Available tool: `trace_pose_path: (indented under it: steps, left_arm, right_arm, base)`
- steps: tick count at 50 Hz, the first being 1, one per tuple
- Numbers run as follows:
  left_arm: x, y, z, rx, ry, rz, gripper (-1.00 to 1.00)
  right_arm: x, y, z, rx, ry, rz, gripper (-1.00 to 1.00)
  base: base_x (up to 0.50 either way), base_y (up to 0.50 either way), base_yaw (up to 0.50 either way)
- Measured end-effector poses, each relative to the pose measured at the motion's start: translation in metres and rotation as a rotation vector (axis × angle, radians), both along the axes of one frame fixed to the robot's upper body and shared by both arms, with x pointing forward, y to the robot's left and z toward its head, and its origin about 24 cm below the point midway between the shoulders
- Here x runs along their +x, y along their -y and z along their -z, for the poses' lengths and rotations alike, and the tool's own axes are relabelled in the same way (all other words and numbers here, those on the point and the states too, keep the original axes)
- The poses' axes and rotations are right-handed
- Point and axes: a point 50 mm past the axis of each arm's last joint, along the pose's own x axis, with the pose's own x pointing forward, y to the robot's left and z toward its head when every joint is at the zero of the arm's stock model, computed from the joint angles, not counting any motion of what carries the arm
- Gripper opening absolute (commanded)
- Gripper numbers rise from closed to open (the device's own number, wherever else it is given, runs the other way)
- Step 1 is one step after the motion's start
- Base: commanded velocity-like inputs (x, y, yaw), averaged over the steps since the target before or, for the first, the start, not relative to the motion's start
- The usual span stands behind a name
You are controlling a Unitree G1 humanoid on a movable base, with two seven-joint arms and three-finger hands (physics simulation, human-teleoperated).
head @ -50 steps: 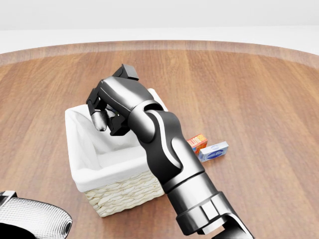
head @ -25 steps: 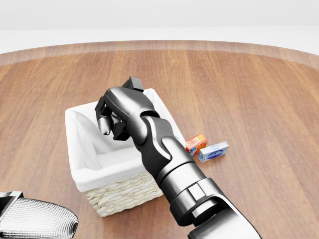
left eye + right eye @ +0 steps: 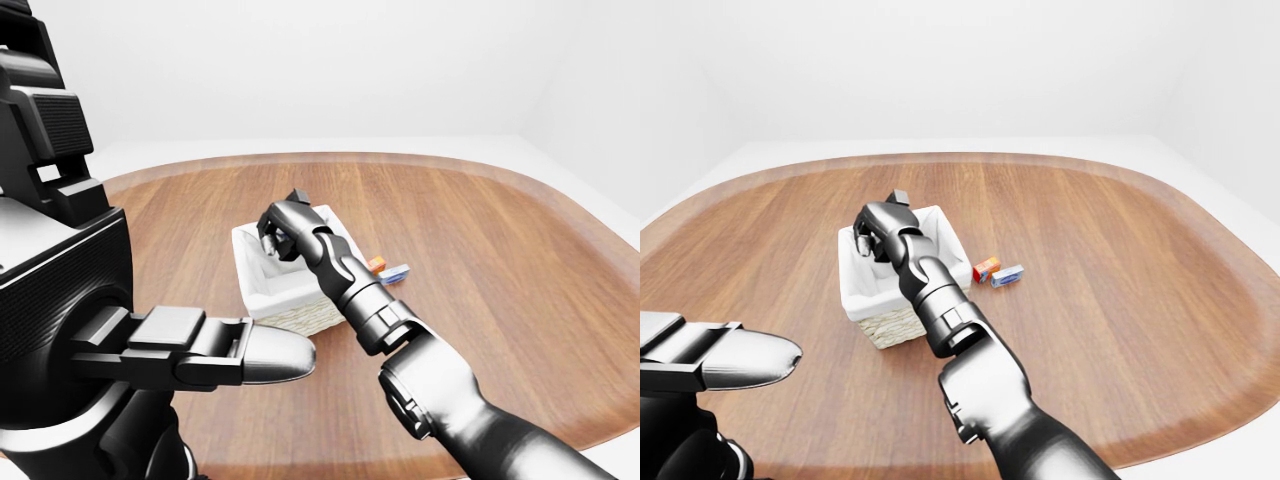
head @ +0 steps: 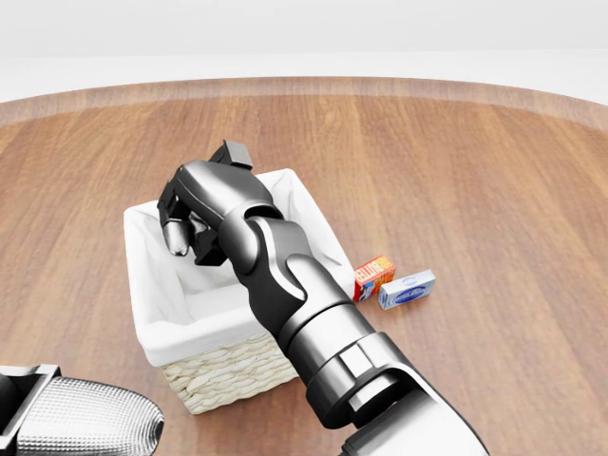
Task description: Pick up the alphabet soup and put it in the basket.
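Note:
The alphabet soup does not show in any view. A woven basket (image 4: pixel 233 369) with a white cloth lining stands left of centre in the head view. My right hand (image 4: pixel 190 233) hangs over the basket's upper left part, with its fingers (image 4: pixel 177 237) curled downward inside the rim. The dark palm and wrist hide whatever lies under it, so I cannot tell whether it holds anything. The bare lining (image 4: pixel 214 306) below the hand shows nothing on it. Of my left arm only a silver and black segment (image 4: pixel 81 423) shows at the bottom left; its hand is out of sight.
A small orange box (image 4: pixel 373 276) and a blue and white box (image 4: pixel 407 289) lie on the wooden table (image 4: pixel 475 190) just right of the basket. The rounded table edge (image 3: pixel 1200 420) runs near the bottom right of the right-eye view.
My right hand swung right over the basket, then back left and a little lower toward its upper left corner. The left arm segment crept slightly further into view.

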Motion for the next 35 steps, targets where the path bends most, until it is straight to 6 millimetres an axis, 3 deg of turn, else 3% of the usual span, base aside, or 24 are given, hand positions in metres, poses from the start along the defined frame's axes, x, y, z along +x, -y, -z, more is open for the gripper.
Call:
trace_pose_path:
  steps: [35]
  left_arm:
    - [0.0,0.0011,0.0001,0.012,0.003,-0.006,1.0]
  right_arm:
    - [0.006,0.0095,0.0034,0.015,-0.001,0.056,-0.92]
  base:
    - [0.0,0.0,0.0]
